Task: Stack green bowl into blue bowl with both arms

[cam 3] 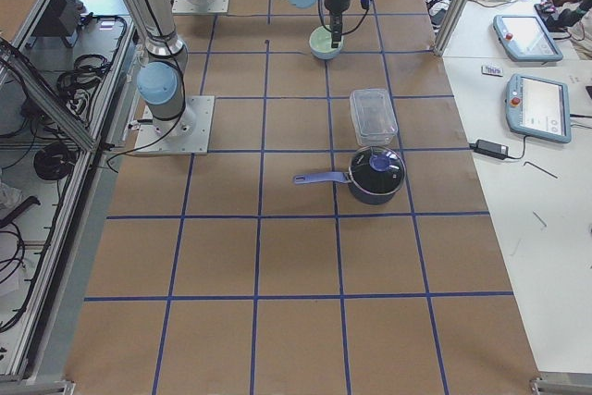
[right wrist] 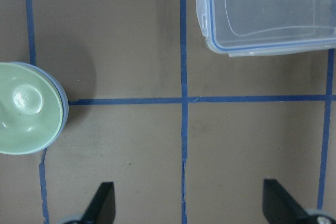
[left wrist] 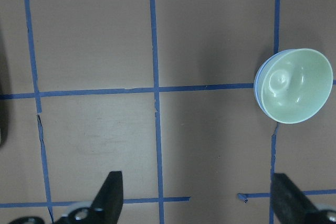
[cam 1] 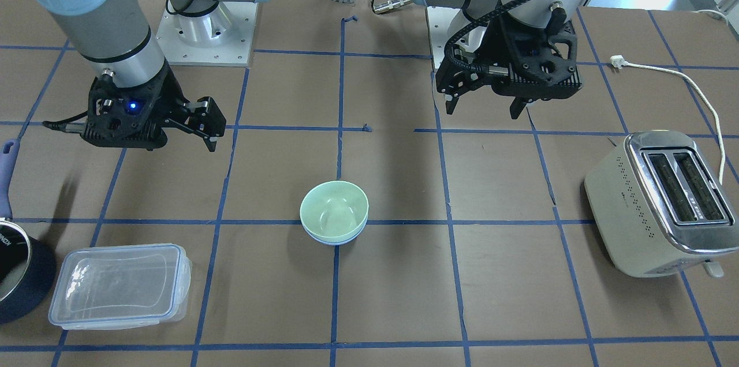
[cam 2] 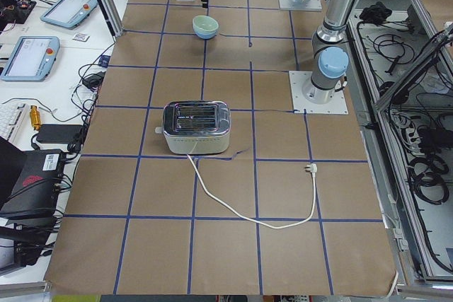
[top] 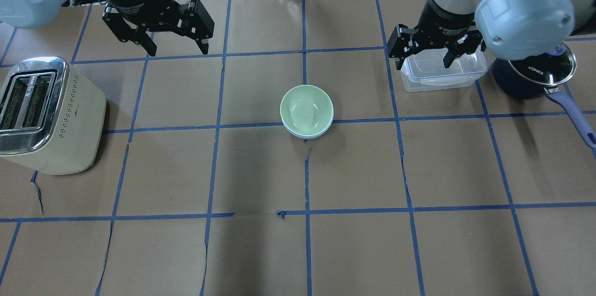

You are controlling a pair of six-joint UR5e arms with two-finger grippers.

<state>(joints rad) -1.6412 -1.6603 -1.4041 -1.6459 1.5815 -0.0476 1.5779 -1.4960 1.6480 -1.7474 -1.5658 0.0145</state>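
The pale green bowl sits nested upright inside the pale blue bowl at the table's middle; only a thin blue rim shows under it. The pair also shows in the overhead view, green bowl over blue bowl, and in both wrist views, green bowl and blue rim. My left gripper is open and empty, raised and well off to the bowls' left. My right gripper is open and empty, raised short of the clear container.
A cream and chrome toaster stands at the left, its cord trailing behind. A clear rectangular container and a dark navy saucepan with a glass lid stand at the right.
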